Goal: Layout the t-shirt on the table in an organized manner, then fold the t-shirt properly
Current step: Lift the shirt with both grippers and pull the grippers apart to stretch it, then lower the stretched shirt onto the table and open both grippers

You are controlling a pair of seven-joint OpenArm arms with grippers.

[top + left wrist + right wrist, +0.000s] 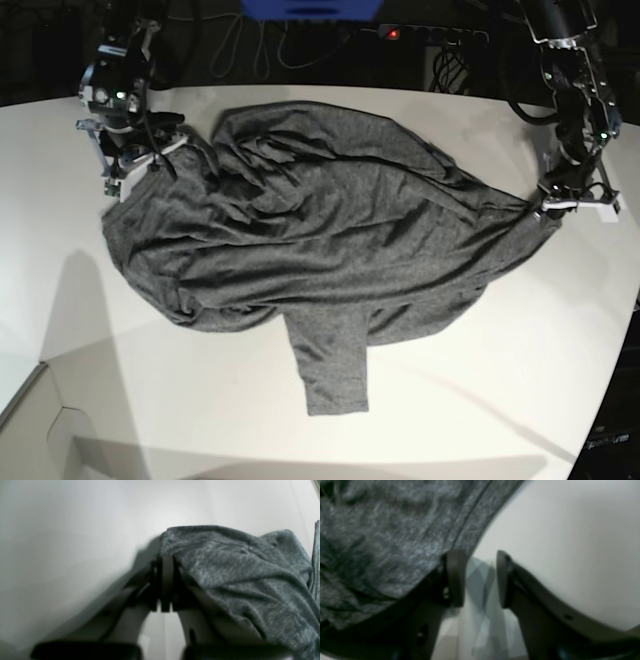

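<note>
Lying on the bench: the dark heather-grey knit t-shirt (320,240) with long sleeves is spread wide but rumpled across the large smooth white bench (480,400), with folds running through its middle.
Sleeve: one sleeve juts out from the lower edge of the body toward the near edge of the bench and lies flat.
Left jaws: the black left gripper (165,562) is clenched on an edge of the grey fabric; in the left wrist view the cloth drapes away from the pressed-together fingers to the right, over bare white surface.
Left arm place: in the base view it sits at the right end of the shirt, where the fabric is drawn out to a point.
Right jaws: the dark right gripper (480,578) stands released, with a clear gap between its two fingers and only white bench showing through that gap.
Right jaws and cloth: the hemmed edge of the shirt lies just beside and behind one finger (455,577); nothing is held between the two.
Right arm place: in the base view it is at the upper left corner of the garment.
Sharpness: the right wrist view is blurred.
</note>
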